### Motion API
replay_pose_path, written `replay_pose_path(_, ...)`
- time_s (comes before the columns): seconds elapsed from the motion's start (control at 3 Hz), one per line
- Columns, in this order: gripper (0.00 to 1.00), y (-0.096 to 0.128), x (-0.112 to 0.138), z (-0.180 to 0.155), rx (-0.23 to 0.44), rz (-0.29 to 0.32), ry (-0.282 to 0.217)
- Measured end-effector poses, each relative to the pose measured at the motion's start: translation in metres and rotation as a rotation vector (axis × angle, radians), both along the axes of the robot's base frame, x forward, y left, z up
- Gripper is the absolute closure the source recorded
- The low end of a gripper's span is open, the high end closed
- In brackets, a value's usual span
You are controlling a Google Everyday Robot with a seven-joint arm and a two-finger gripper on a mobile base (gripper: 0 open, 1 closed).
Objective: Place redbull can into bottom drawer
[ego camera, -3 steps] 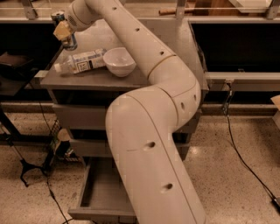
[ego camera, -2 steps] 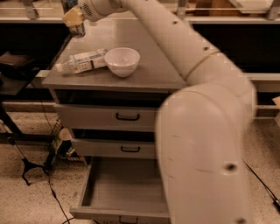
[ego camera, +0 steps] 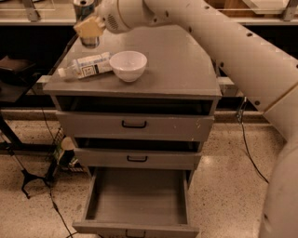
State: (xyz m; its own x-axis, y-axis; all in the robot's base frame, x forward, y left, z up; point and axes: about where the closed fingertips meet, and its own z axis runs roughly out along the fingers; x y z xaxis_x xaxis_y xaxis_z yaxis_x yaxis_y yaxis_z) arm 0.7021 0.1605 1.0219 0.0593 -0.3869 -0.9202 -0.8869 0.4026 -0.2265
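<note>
My gripper [ego camera: 88, 28] at the cabinet's [ego camera: 186, 69] back-left corner, clamped around the upright redbull can [ego camera: 90, 42], bottom drawer [ego camera: 139, 197] open below.

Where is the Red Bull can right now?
Upper left of the camera view: the redbull can is upright, gripped by the tool, over the back left corner of the cabinet top, just behind the white bottle lying on its side.

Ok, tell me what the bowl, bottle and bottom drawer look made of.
Bowl: glossy white, ceramic or plastic. Bottle: pale plastic, printed label. Bottom drawer: matte grey, probably painted metal. The gripper is at the redbull can, back left.
</note>
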Motion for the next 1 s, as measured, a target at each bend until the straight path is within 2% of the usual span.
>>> replay_pose_path(0.33, 1.0, 0.001, -0.046, -0.036, -0.106, 0.132, 0.005)
replay_pose_path(0.67, 1.0, -0.014, -0.086, -0.067, -0.186, 0.203, 0.029)
replay_pose_path(1.0, 1.0, -0.038, -0.125, -0.098, -0.232, 0.215, 0.076)
